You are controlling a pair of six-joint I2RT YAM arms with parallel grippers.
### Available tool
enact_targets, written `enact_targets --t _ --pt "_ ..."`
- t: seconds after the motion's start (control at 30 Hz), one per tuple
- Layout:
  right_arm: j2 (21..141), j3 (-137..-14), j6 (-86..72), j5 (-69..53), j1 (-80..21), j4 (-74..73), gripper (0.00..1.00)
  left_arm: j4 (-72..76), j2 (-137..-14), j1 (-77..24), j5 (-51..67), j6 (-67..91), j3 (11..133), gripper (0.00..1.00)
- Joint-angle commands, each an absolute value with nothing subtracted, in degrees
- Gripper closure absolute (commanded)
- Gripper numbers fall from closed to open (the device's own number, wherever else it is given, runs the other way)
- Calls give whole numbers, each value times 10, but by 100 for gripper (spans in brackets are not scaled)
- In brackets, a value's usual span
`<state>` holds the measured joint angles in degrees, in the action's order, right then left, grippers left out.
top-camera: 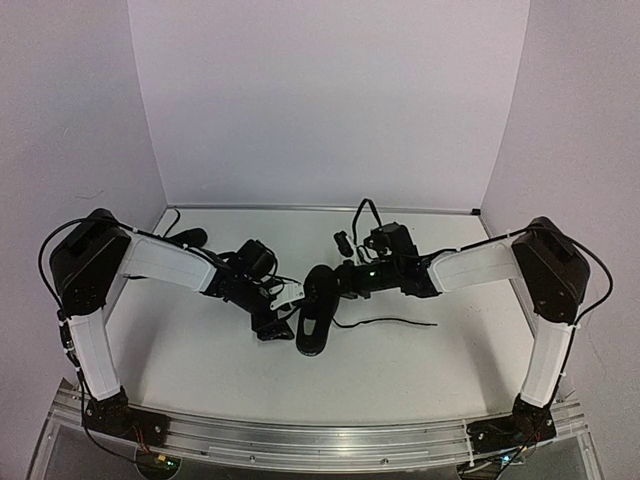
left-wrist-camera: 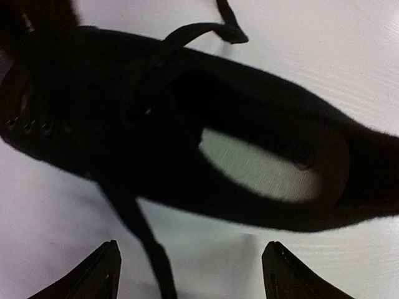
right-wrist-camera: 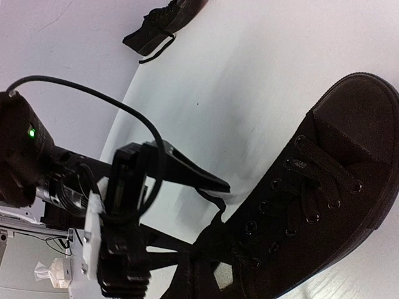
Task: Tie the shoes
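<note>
A black shoe (top-camera: 314, 318) is lying on the white table (top-camera: 420, 370), roughly midway between the two arms. It is all black and low-cut, with a rounded toe cap (right-wrist-camera: 358, 118), two rows of small eyelets and flat black laces (right-wrist-camera: 312, 180) crossing between them. One loose lace (top-camera: 400, 322) is trailing away from the shoe over the table toward the right arm's side.

The left wrist view is looking straight down into the shoe's opening, where a pale insole (left-wrist-camera: 259, 167) with a small round mark is showing; the other views are not showing this. A lace is arching over the opening's edge, and another is running down the shoe's side onto the table. Only the right wrist view is showing the toe and the lacing plainly.

The left gripper (left-wrist-camera: 193, 277) is standing released just beside the shoe, its fingertips (left-wrist-camera: 103, 274) wide apart with that lace passing between them, touching neither. The right gripper (top-camera: 338, 280) is sitting clenched at the shoe's far end. Whether it is pinching anything I cannot tell, since its fingers are hidden in its own view.

A second shoe (right-wrist-camera: 163, 22), also black with a lace looping out, is lying well apart from the first, close to the wall (right-wrist-camera: 56, 37).
</note>
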<state>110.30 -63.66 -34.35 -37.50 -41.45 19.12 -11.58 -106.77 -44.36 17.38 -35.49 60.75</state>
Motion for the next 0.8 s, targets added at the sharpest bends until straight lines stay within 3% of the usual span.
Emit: enact_targets --t 0.0,0.13,0.37,0.57,0.77 --pt "1063 -631 -344 -367 -411 193 100 -56 -1087 -469 217 -323 643 22" --pt "1060 -629 -344 -369 -409 190 100 -38 -1091 -477 233 -308 649 28" --pt "1061 -628 -346 -377 -408 188 100 28 -1022 -454 216 -275 575 25" --pt "1059 -631 -349 -382 -408 188 100 77 -966 -434 225 -244 547 28" --pt "1053 -629 -352 -380 -409 188 100 92 -998 -433 257 -230 580 46"
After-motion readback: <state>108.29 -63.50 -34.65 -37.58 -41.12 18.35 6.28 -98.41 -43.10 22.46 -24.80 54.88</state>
